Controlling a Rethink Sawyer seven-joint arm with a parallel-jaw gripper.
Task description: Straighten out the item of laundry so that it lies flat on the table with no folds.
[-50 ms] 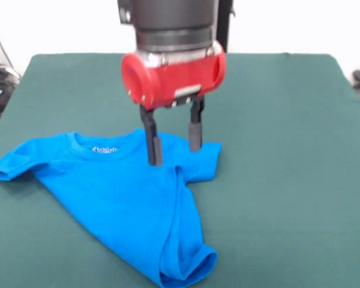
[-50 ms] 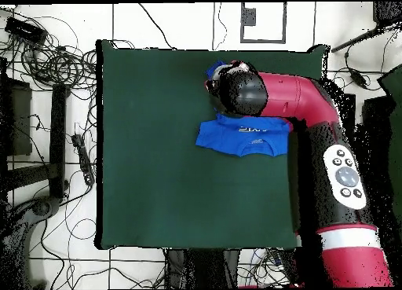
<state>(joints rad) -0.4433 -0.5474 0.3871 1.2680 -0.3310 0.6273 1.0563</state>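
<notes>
Claw (image 1: 172, 147) parted, both fingers pointing straight down at the shirt (image 1: 117, 192), nothing between them, tips well above the cloth beside the collar on the 3 o'clock side in the front view; no contact.

Nearest the camera: hem bunched and rolled over at about 5 o'clock of the shirt, a long ridge running up from it toward the claw. Further back: one sleeve spread flat at 9 o'clock, the other spread flat at 3 o'clock. Beyond: bare green table (image 1: 276, 108).

Best to pinch only the top layer at the folded edge, lift little, drag outward toward 3 o'clock, slowly, to avoid bunching the flat side.
</notes>
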